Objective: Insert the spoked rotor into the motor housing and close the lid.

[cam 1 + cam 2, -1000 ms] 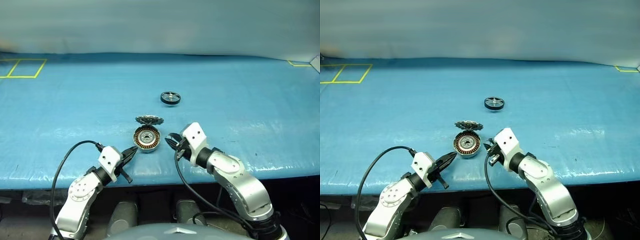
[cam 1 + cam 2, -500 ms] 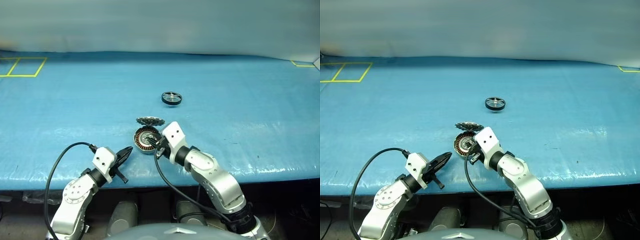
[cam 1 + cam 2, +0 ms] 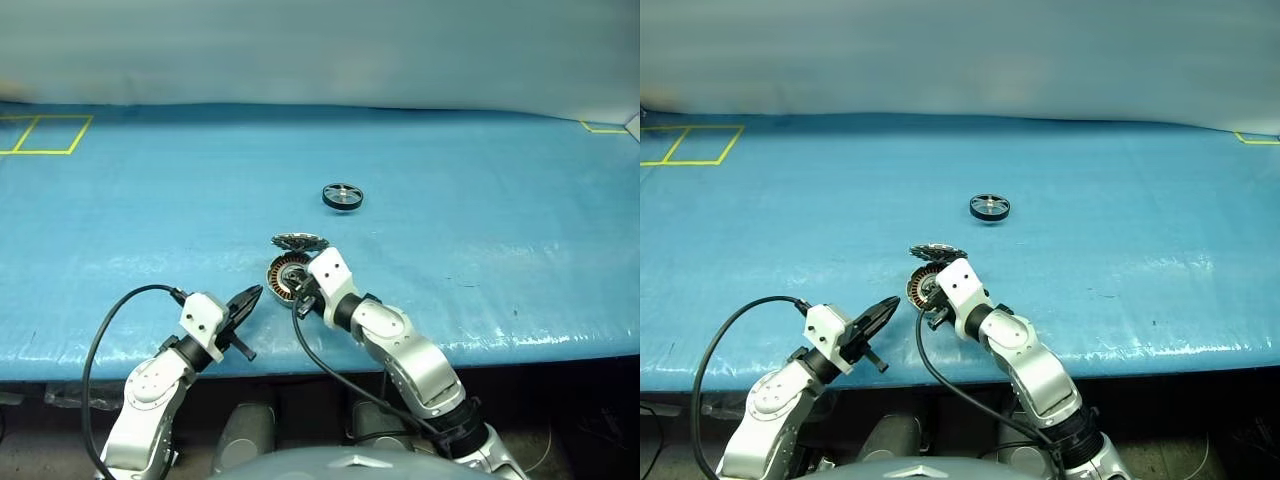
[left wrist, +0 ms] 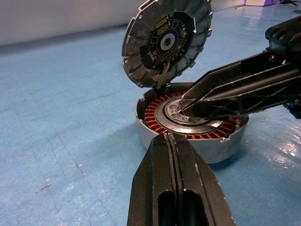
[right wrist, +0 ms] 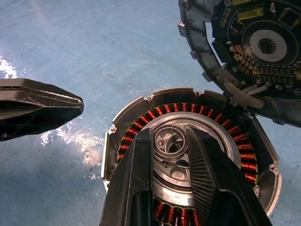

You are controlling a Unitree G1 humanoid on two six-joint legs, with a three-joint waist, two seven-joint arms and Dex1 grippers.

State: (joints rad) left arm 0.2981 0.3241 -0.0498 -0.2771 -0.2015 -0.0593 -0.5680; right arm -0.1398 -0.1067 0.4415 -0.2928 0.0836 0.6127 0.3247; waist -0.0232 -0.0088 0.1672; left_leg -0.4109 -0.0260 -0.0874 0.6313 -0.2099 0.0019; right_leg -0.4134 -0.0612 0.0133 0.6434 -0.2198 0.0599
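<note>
**Right claw over the open motor housing**

Blue plastic sheeting (image 3: 480,200) covers the table, with yellow tape squares (image 3: 40,135) at its far left corner. Near the front edge sits the motor housing (image 4: 188,136), a small round grey metal puck with a ring of copper-brown windings around a silvery centre. Its lid (image 4: 165,40), a thin silvery-grey disc with a notched edge and a circuit-patterned inner face, stands tilted up from the housing's far rim, apparently joined there. The spoked rotor (image 3: 342,196), a small flat black ring with a silvery spoked face, lies well apart, farther back on the sheet.

The right gripper (image 5: 171,150) reaches over the housing with its two black fingers (image 5: 207,174) slightly parted, their tips over the silvery central hub; whether they press on it cannot be told. It carries a small silvery metal ring. The left gripper (image 4: 171,141) hangs just beside the housing's near wall, its fingers pressed fully together and empty.
</note>
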